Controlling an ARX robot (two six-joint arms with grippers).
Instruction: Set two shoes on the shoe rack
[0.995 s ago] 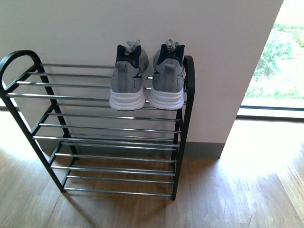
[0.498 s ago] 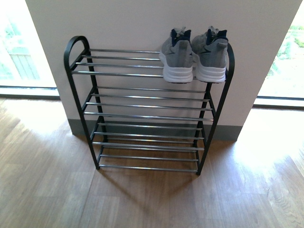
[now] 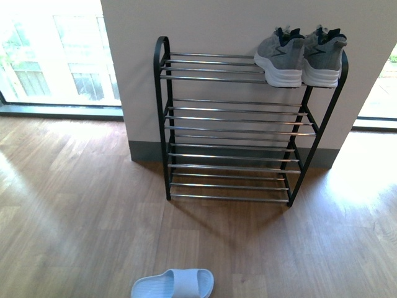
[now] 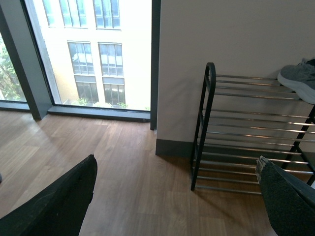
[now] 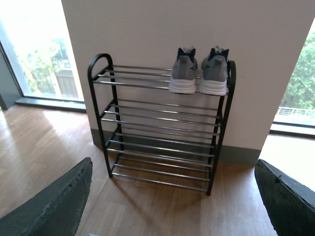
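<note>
On rack's (image 3: 229,131) top tier, far right: shoes (image 3: 296,59) side by side. Left gripper (image 4: 177,206), right gripper (image 5: 172,206) wide, empty. Seemingly done; keep clear of rack.

A pale blue slide sandal (image 3: 172,284) lies alone on the wooden floor (image 3: 74,186) at 6 o'clock in the front view, its open toe towards 3 o'clock. A white wall (image 3: 217,25) with a grey baseboard (image 3: 146,152) stands at 12 o'clock. A bright window (image 3: 49,56) sits at 10 o'clock, with a pale building (image 4: 93,54) outside.
</note>
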